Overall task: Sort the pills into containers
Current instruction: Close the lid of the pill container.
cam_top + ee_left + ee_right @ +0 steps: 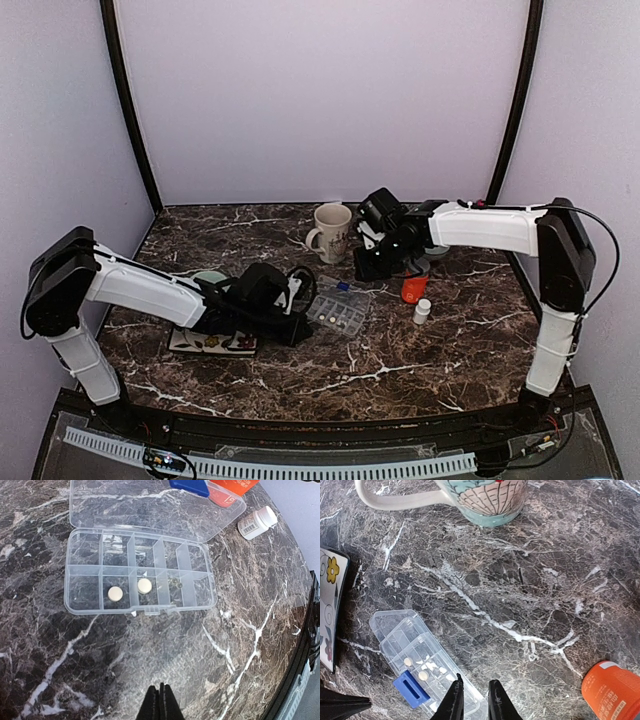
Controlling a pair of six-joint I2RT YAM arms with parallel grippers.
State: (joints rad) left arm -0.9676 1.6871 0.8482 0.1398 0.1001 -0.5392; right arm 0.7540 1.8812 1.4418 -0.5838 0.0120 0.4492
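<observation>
Left wrist: two pills (115, 594) in adjacent organiser compartments (83, 588)

Soft, even light fills the overhead view, so the dark, white-veined marble tabletop (400, 370) carries only faint shadows and its small things look coarse. In the left wrist view, the clear, flat plastic organiser box (140, 570) shows pale glare on its open lid and dividers, and the picture bends at its edges, the table's rim curving at right. The right wrist view is bright, with the marble veins crisp.
</observation>
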